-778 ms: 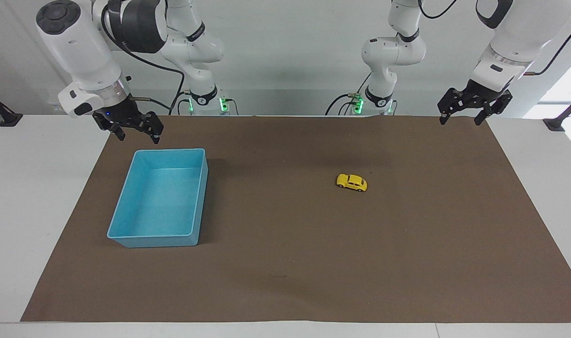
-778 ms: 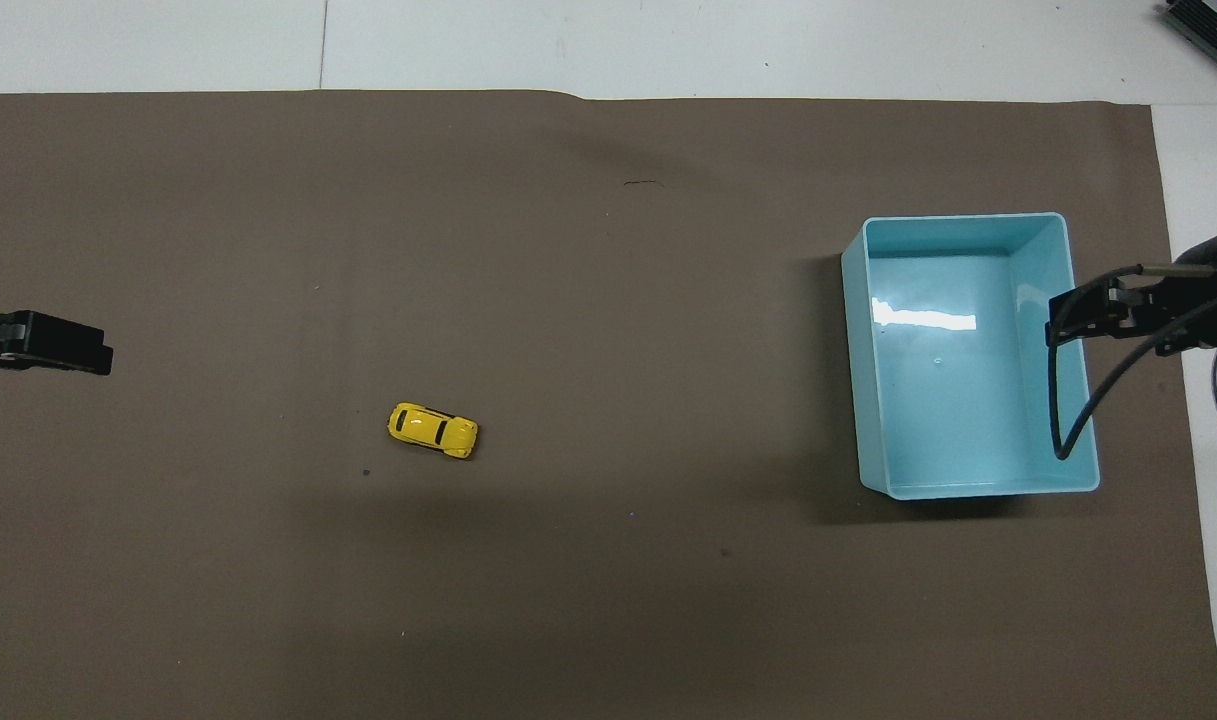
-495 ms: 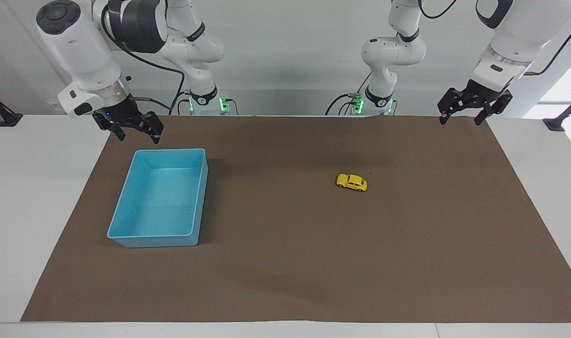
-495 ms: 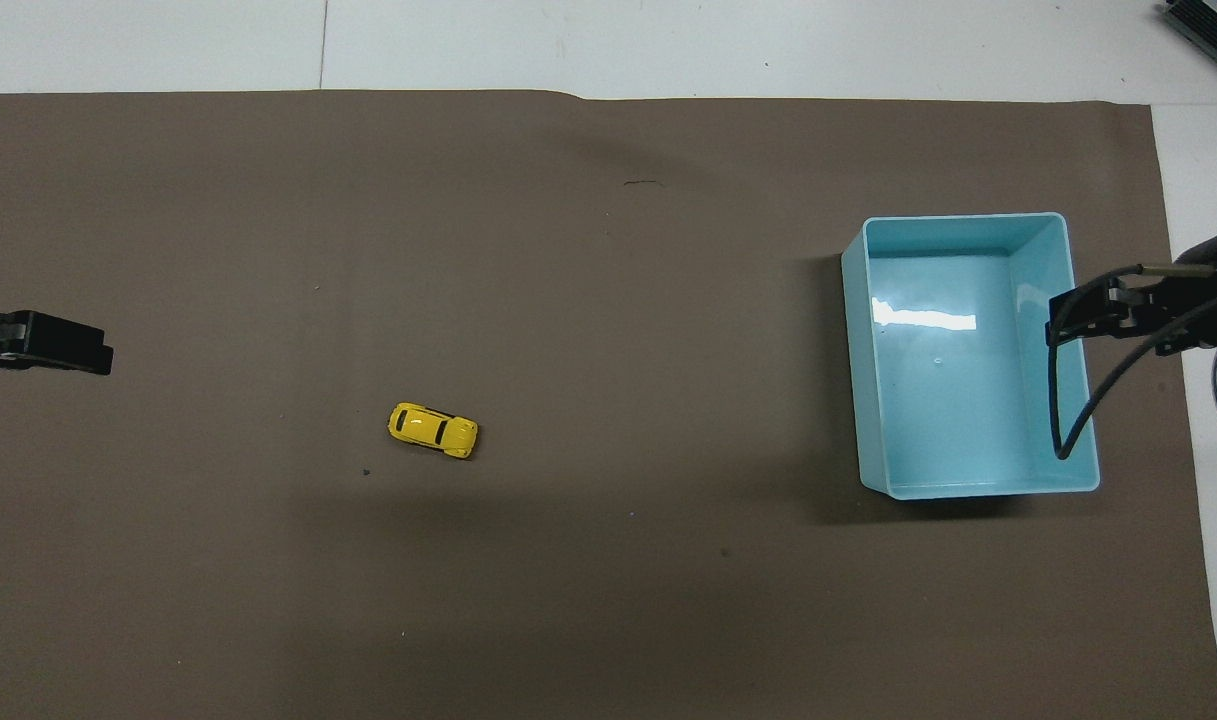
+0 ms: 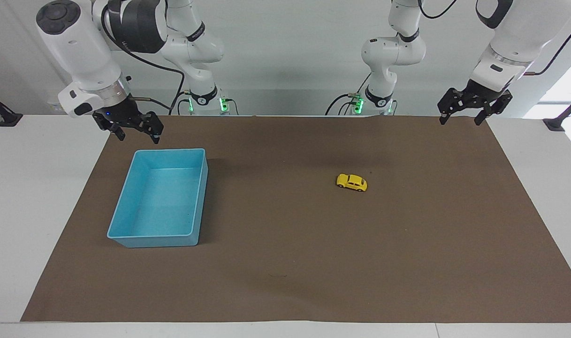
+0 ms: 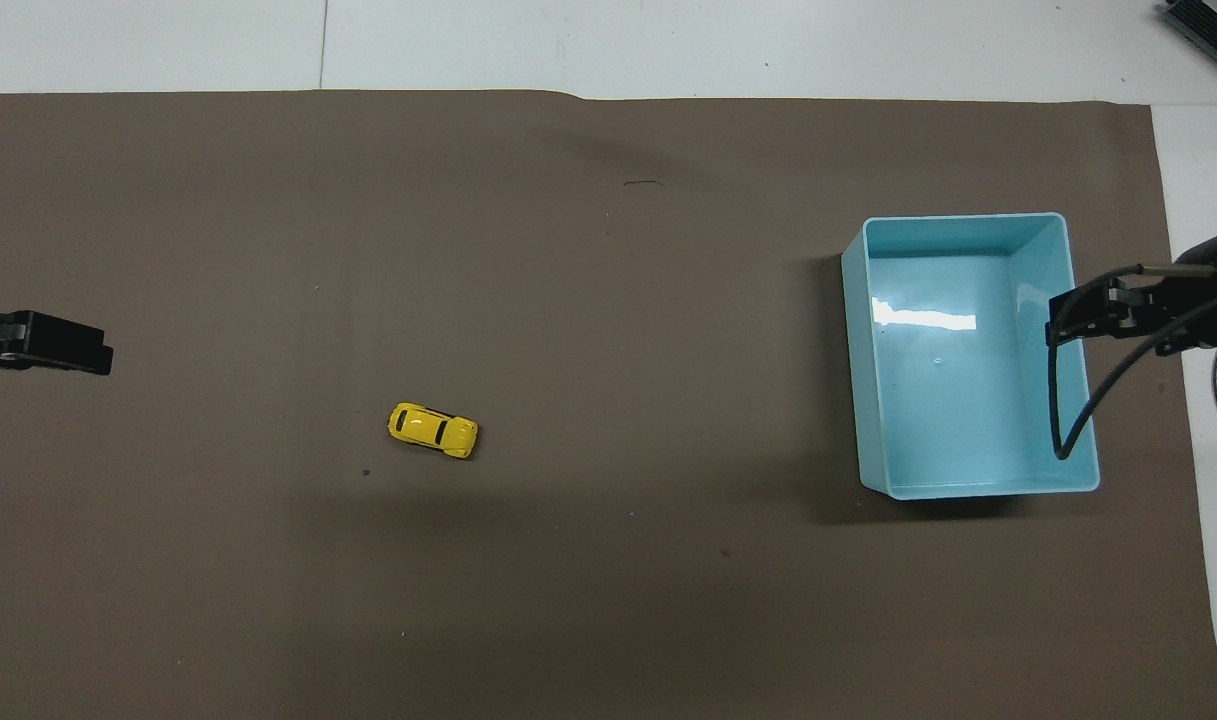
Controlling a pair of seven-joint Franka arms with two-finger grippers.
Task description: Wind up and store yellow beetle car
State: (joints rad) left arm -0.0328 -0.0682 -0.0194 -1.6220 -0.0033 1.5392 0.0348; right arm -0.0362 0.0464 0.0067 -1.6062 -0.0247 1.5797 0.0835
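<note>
The yellow beetle car (image 5: 352, 182) (image 6: 433, 430) stands on its wheels on the brown mat, toward the left arm's end of the table, with nothing touching it. A light blue bin (image 5: 161, 198) (image 6: 972, 353) sits empty toward the right arm's end. My left gripper (image 5: 459, 119) (image 6: 93, 358) hangs open and empty in the air over the middle of the mat's side at the left arm's end, well away from the car. My right gripper (image 5: 137, 136) (image 6: 1058, 325) hangs open and empty over the bin's side toward the right arm's end.
A brown mat (image 5: 290, 263) covers most of the white table (image 5: 27, 188). A black cable (image 6: 1098, 390) loops down from the right wrist over the bin. Both arm bases (image 5: 205, 101) stand at the robots' edge of the table.
</note>
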